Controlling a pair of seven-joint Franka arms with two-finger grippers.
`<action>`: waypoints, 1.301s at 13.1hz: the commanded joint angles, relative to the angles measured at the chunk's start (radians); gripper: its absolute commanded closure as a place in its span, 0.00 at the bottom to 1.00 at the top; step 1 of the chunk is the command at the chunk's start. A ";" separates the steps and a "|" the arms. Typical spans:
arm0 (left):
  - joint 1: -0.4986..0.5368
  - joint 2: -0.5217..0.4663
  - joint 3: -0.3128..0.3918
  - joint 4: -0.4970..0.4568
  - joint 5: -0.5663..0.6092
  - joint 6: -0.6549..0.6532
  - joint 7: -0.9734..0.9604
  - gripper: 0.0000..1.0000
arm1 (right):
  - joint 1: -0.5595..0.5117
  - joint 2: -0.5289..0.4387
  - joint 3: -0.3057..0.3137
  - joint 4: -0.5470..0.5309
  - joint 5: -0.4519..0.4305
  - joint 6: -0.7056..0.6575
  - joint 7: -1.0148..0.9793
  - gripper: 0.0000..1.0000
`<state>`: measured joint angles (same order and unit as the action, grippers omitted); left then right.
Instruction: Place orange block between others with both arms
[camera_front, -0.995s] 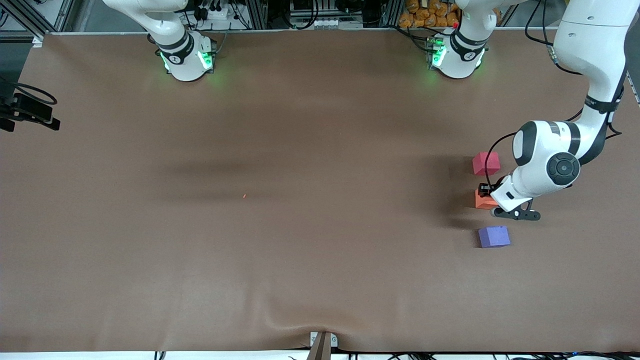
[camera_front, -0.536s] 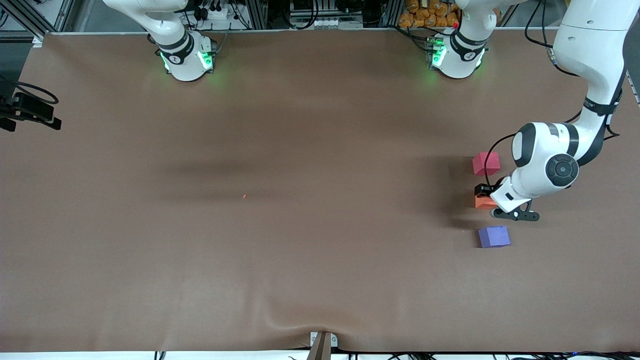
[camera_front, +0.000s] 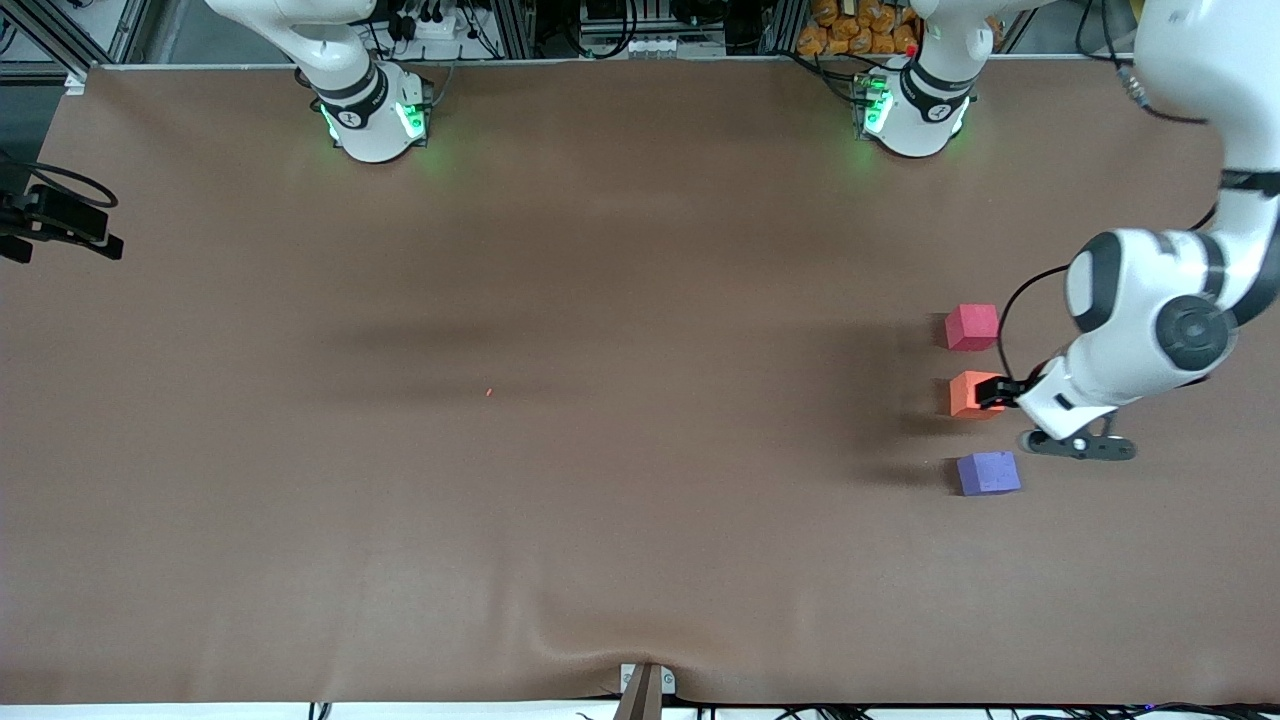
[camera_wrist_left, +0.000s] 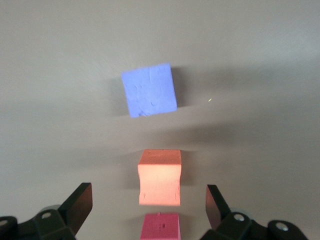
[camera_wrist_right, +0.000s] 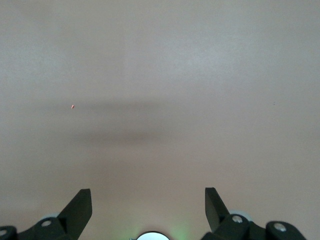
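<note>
Between the pink-red cube (camera_front: 972, 327) and purple-blue cube (camera_front: 988, 473), I am seeing the orange block (camera_front: 972, 393) sitting free; left gripper (camera_front: 1000, 392) and right gripper (camera_wrist_right: 148, 206) are gaping empty. Foam looks light, squashy: pinch flat side faces.

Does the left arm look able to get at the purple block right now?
Probably yes. The left hand is open and holds nothing, raised well above the orange block. The purple block sits apart, next in the row and nearer the front camera, with bare table around it and nothing on top.
</note>
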<state>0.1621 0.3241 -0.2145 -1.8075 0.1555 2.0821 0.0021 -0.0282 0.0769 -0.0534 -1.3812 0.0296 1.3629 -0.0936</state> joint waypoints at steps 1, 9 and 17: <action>0.005 -0.075 -0.025 0.114 -0.016 -0.108 -0.010 0.00 | -0.016 -0.014 0.010 -0.007 0.012 -0.007 -0.015 0.00; 0.007 -0.108 -0.123 0.392 -0.028 -0.386 -0.051 0.00 | -0.015 -0.011 0.010 -0.005 0.007 0.001 -0.011 0.00; -0.051 -0.234 -0.068 0.378 -0.082 -0.530 -0.090 0.00 | -0.012 -0.016 0.012 -0.004 -0.027 -0.001 -0.015 0.00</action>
<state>0.1550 0.1200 -0.3282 -1.4156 0.0951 1.5822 -0.0776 -0.0282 0.0765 -0.0528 -1.3809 0.0182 1.3629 -0.0936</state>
